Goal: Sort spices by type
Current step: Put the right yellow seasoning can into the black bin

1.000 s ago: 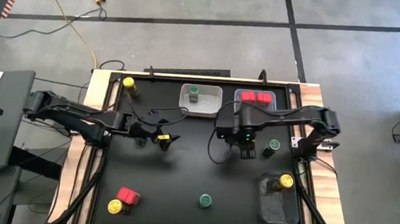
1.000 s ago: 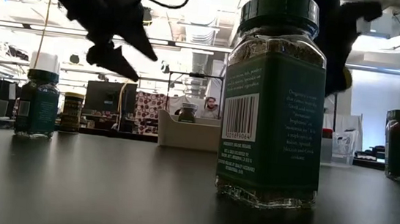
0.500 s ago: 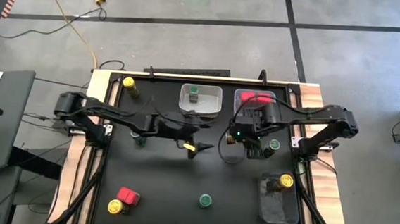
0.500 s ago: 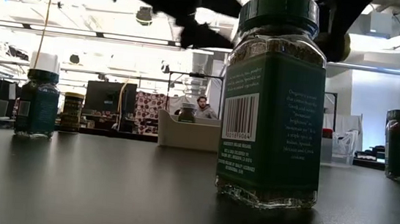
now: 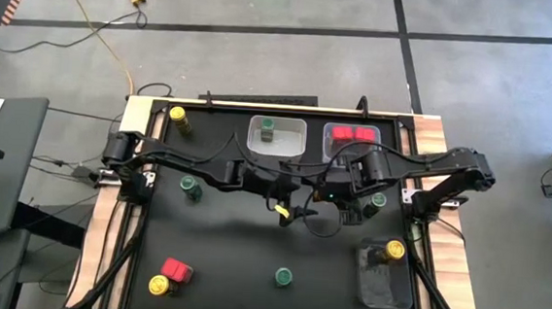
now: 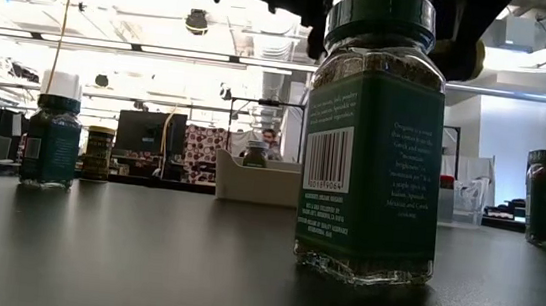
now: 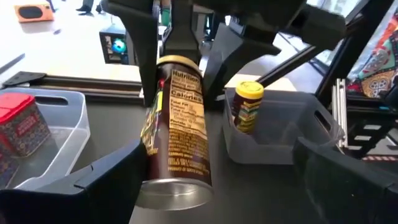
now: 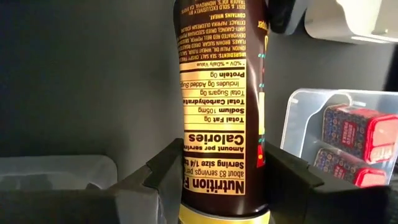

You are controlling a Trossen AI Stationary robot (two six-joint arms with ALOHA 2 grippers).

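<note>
A brown jar with a yellow lid (image 7: 177,137) hangs in the air over the table's middle (image 5: 282,211), between my two grippers. My right gripper (image 8: 224,168) is shut on it from above. My left gripper (image 7: 221,155) is open round the jar's base end, one finger far off it. Other spices stand on the table: green-lidded jars (image 5: 190,186) (image 5: 284,276) (image 5: 378,201), yellow-lidded jars (image 5: 176,116) (image 5: 158,285) and a red box (image 5: 176,268). My right gripper pinches the jar between its two fingers (image 8: 165,168) near the lid end (image 8: 221,186), coming down from above. The jar points on past the fingers toward my left arm and is clear of the table. My left gripper has one finger (image 7: 118,174) close against the jar's base; I cannot tell whether it touches.
A white bin (image 5: 291,146) at the far edge holds a green-lidded jar. The clear bin beside it (image 5: 328,132) holds red boxes. A clear bin (image 5: 384,284) at the near right holds a yellow-lidded jar (image 5: 394,250). The near green-lidded jar fills the middle of the low view (image 6: 375,133).
My left arm has reached toward the table's right, bringing its open gripper from left of centre to the middle, up to my right gripper. My right gripper has stayed about where it was.
</note>
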